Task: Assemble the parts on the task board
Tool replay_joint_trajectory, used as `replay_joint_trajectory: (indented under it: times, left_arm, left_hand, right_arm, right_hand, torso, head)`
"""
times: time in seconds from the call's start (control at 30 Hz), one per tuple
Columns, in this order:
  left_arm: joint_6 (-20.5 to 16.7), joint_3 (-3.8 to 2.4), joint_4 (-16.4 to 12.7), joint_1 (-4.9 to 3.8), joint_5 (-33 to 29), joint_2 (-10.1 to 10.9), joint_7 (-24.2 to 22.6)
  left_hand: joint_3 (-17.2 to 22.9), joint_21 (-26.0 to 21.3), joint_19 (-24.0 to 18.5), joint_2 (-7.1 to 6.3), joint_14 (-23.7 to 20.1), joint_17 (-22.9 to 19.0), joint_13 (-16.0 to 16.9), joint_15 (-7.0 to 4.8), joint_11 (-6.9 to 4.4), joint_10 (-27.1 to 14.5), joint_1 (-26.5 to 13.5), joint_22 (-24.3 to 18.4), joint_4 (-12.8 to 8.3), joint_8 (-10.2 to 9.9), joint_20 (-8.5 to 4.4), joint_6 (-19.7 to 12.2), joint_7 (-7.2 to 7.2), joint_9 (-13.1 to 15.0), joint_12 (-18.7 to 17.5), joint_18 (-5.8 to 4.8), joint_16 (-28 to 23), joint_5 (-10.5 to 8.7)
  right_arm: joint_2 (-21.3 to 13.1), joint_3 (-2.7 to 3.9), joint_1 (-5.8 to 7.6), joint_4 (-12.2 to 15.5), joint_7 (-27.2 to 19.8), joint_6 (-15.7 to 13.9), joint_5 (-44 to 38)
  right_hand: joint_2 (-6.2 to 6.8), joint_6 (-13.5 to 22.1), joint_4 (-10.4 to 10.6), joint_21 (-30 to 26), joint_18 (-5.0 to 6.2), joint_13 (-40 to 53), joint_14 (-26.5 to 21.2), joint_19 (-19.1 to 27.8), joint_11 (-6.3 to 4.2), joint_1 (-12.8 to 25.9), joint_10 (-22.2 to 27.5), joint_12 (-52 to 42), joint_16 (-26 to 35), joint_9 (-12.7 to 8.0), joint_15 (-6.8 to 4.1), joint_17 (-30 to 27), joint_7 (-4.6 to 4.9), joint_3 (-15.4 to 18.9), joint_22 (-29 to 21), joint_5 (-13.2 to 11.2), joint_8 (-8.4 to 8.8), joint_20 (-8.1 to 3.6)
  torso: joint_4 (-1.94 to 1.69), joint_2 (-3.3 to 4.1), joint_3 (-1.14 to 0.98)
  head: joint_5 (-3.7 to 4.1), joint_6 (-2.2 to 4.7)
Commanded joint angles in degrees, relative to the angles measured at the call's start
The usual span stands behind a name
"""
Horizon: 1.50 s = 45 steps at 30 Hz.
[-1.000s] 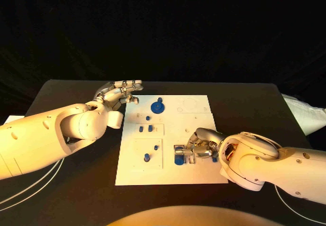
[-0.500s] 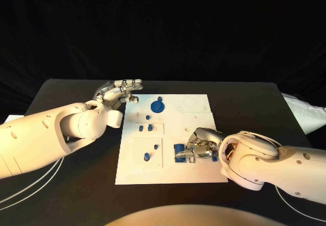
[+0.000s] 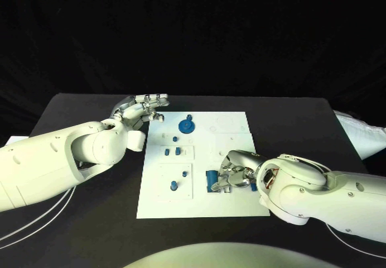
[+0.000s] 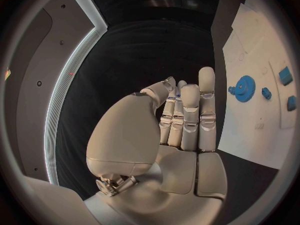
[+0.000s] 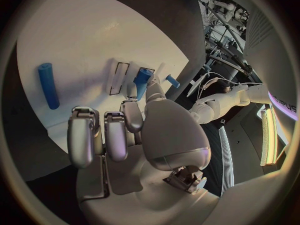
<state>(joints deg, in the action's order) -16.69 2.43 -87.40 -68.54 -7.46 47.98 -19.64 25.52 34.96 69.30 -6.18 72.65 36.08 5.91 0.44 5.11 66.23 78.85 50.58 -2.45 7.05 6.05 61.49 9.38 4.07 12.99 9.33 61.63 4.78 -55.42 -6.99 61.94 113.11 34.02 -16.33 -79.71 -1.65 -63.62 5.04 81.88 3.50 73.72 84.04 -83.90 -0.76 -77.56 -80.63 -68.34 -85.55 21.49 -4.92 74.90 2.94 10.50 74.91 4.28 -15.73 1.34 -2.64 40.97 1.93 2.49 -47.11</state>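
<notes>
Your right hand (image 3: pixel 234 174) pinches a blue peg (image 3: pixel 212 180), lying flat in its recess on the task board (image 3: pixel 233 207) at about 4 o'clock from the board's centre. In the right wrist view the peg (image 5: pixel 141 81) sticks out past the fingertips (image 5: pixel 131 106), close to a slotted recess in the board, and a longer blue rod (image 5: pixel 47 85) lies loose on the white surface well apart from it. Your left hand (image 3: pixel 142 109) hangs off the board's 10 o'clock corner over the table (image 3: pixel 88 109), fingers half curled, holding nothing. A blue gear (image 3: pixel 186 126) sits at 12 o'clock; smaller blue pieces (image 3: pixel 171 151) stand left of centre. The peg looks to be in its recess already: next, let go of it and move right to the loose blue rod.
</notes>
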Motion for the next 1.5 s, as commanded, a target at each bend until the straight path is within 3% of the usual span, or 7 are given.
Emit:
replay_joint_trajectory:
  times: [0.03, 0.27, 0.4, 0.63, 0.93, 1.27, 1.5]
  left_arm:
    - [1.2, -0.03, 0.0, 0.03, 0.2, -0.1, -0.2]
    - [1.2, -0.01, 0.0, 0.04, 0.2, -0.1, -0.1]
    - [1.2, 0.01, 0.1, 0.04, 0.2, -0.1, -0.1]
    - [1.3, 0.02, 0.1, 0.04, 0.2, -0.3, 0.0]
    - [1.4, 0.03, 0.0, 0.04, 0.2, -0.2, -0.1]
    - [1.4, 0.03, 0.0, 0.04, 0.3, -0.3, -0.2]
    - [1.4, 0.03, 0.0, 0.04, 0.3, -0.2, -0.1]
  left_hand:
    - [-0.1, -0.4, 0.1, 0.23, -0.4, 0.0, 0.1, -0.16, -0.01, -0.4, 0.5, 0.0, -0.1, 0.3, -0.04, -0.4, 0.11, -0.1, 0.2, 1.14, -0.2, 0.02]
    - [-0.1, -0.4, 0.1, 0.23, -0.4, 0.0, 0.1, -0.16, -0.01, -0.4, 0.5, 0.0, -0.1, 0.3, -0.04, -0.4, 0.11, -0.1, 0.2, 1.14, -0.2, 0.02]
    - [-0.1, -0.4, 0.1, 0.23, -0.4, 0.0, 0.1, -0.16, -0.01, -0.4, 0.5, 0.0, -0.1, 0.3, -0.04, -0.4, 0.11, -0.1, 0.2, 1.14, -0.2, 0.02]
    - [-0.2, -0.4, 0.1, 0.25, -0.5, -0.2, 0.1, -0.15, 0.01, -0.4, 0.5, -0.1, -0.1, 0.3, -0.04, -0.4, 0.12, -0.1, 0.2, 1.14, -0.3, 0.02]
    - [-0.2, -0.4, 0.1, 0.24, -0.5, -0.3, 0.1, -0.15, 0.01, -0.4, 0.5, -0.1, -0.1, 0.3, -0.04, -0.4, 0.12, -0.1, 0.2, 1.14, -0.3, 0.02]
    - [-0.2, -0.4, 0.1, 0.24, -0.5, -0.3, 0.1, -0.15, 0.01, -0.4, 0.5, -0.1, -0.1, 0.3, -0.04, -0.4, 0.12, -0.1, 0.2, 1.14, -0.3, 0.02]
    - [-0.2, -0.4, 0.1, 0.24, -0.5, -0.3, 0.1, -0.15, 0.01, -0.4, 0.5, -0.1, -0.1, 0.3, -0.04, -0.4, 0.12, -0.1, 0.2, 1.14, -0.3, 0.02]
  right_arm:
    - [-0.1, -0.09, -0.15, -0.5, 0.7, 0.4, -2.6]
    - [-2.7, -0.05, 0.04, 0.9, -2.2, 0.8, 2.3]
    - [-6.0, 0.01, 1.12, 2.3, -6.0, 1.0, 7.4]
    - [-13.2, 0.02, 4.46, 3.6, -9.2, 3.1, 7.8]
    - [-18.8, -0.39, 5.65, 3.0, -6.3, 5.5, -2.3]
    - [-18.8, -3.75, 5.31, 1.9, -5.0, 7.2, -3.1]
    - [-17.9, -4.60, 4.53, 1.4, -4.4, 7.1, -4.1]
  right_hand:
    - [-1.84, -0.3, 0.0, 0.1, -0.49, 0.4, 4.4, -1.0, -0.72, -1.5, -1.2, -1.0, -0.1, 0.0, -0.32, 6.3, -0.06, -0.3, 1.3, 0.8, 0.31, -0.47]
    - [-0.56, 0.4, 1.2, -0.4, -0.34, -0.1, 4.3, -0.7, -0.33, 1.6, -0.7, 0.1, 0.1, 0.0, -0.05, 6.0, 0.41, 1.1, 0.6, 2.2, 0.91, -0.34]
    - [0.58, 2.4, 2.2, -0.8, -0.24, -1.6, 4.4, -0.4, 0.44, 3.7, 0.8, 2.5, -0.2, -0.4, 0.58, 6.7, 1.27, 2.8, 0.0, 5.2, 2.26, 0.14]
    - [-2.88, 2.2, 0.1, -0.2, -0.43, -1.3, 4.5, -0.7, 0.25, -1.1, 0.8, 2.3, -0.5, -0.5, 0.55, 7.3, 1.07, 0.2, 1.1, 9.7, 2.94, 0.39]
    - [-2.58, 1.6, 1.0, 0.6, -0.71, -0.3, 4.6, -1.2, 0.36, 0.6, -0.2, 1.1, -0.8, -0.9, 0.61, 7.9, 1.23, 0.8, 2.4, 8.2, 3.78, 0.40]
    - [-2.19, 1.3, 3.8, 0.6, -0.67, -0.3, 4.5, -1.1, 0.65, 4.1, -0.4, 1.6, -0.6, -1.3, 0.85, 7.7, 1.49, 2.4, 2.3, 10.6, 5.26, 0.60]
    - [-1.69, 1.1, 4.1, 0.5, -0.65, -0.4, 4.5, -1.1, 0.66, 4.5, -0.3, 1.9, -0.6, -1.4, 0.87, 7.7, 1.50, 3.0, 2.2, 11.0, 5.54, 0.63]
  torso:
    - [0.07, 0.01, 0.03]
    - [0.10, -0.04, 0.01]
    - [0.10, -0.01, 0.07]
    - [0.12, 0.02, 0.05]
    - [0.15, 0.04, 0.06]
    - [0.14, 0.02, 0.02]
    - [0.15, 0.09, 0.02]
  head:
    - [0.10, 0.17]
    - [0.38, 0.36]
    - [0.80, 0.50]
    - [1.66, 0.72]
    - [2.65, 0.77]
    - [3.09, 0.83]
    - [2.85, 0.76]
